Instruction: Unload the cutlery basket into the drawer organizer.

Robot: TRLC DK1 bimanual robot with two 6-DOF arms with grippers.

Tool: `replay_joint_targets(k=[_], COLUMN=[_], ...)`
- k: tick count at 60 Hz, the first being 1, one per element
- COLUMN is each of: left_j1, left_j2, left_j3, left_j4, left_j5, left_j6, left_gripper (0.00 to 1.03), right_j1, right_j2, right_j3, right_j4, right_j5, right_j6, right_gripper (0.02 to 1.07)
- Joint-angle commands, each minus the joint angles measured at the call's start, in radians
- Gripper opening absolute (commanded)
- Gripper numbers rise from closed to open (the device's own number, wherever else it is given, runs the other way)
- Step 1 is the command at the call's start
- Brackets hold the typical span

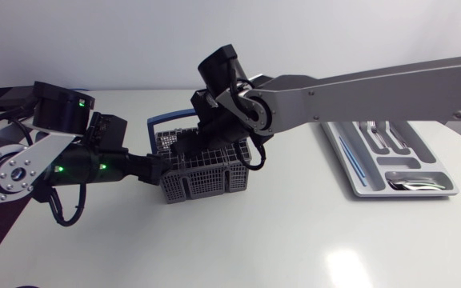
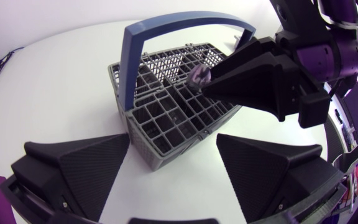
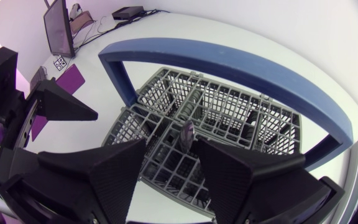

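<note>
A grey basket [image 1: 206,182] with a blue handle [image 1: 160,122] stood near the middle of the white surface [image 1: 294,240]. The organizer [image 1: 358,174] lay well apart from it, by the right edge of the surface. It had forks [image 1: 378,136] in a back slot and spoons [image 1: 416,185] in the front slot.

The left arm came in low from the left edge. The left end effector [image 2: 173,138] was at the left end of the basket. Its fingers [image 2: 86,163] were wide open, and one corner of the basket sat between them. In the right wrist view one fingertip was just beside the basket, with a small gap. It held nothing.

The right arm reached from the right edge, past the middle, and pointed down into the basket from above. The right end effector [image 3: 170,142] was under the blue handle, just over the basket's slots. Its fingers [image 3: 114,177] were open part way. The top of a cutlery piece [image 3: 187,134] stuck up out of a slot between the fingertips. It was close to one fingertip and clear of the other, so it was not gripped. More cutlery [image 3: 192,104] stood in a slot just behind it, and I could not tell what kind.
</note>
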Motion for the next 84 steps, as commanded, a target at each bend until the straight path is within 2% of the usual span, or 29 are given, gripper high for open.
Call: replay_joint_targets(k=[1,45,51,58,60,70,79,84], left_j1=[0.011,0.028,0.028,0.028,0.028,0.028,0.023,0.025], left_j2=[0.018,0.026,0.032,0.047,0.052,0.055,0.055,0.055], left_j3=[-0.031,-0.049,-0.049,-0.049,-0.047,-0.044,-0.046,-0.047], left_j4=[0.018,0.051,0.060,0.077,0.081,0.083,0.083,0.083], left_j5=[0.015,0.033,0.033,0.033,0.033,0.035,0.035,0.035], left_j6=[0.019,0.025,0.022,0.022,0.022,0.022,0.021,0.021], left_gripper=[0.98,0.98,0.98,0.98,0.98,0.98,0.98,0.98], right_j1=[0.011,-0.004,-0.005,-0.007,-0.007,-0.009,-0.012,-0.013], right_j2=[0.041,0.042,0.039,0.041,0.039,0.039,0.038,0.036], right_j3=[-0.021,-0.061,-0.065,-0.070,-0.073,-0.078,-0.084,-0.090], right_j4=[0.014,0.115,0.124,0.132,0.140,0.147,0.158,0.172], right_j5=[0.010,0.047,0.050,0.051,0.051,0.053,0.051,0.051], right_j6=[0.032,0.037,0.037,0.037,0.037,0.035,0.035,0.032], right_gripper=[0.55,0.48,0.39,0.38,0.32,0.27,0.26,0.21])
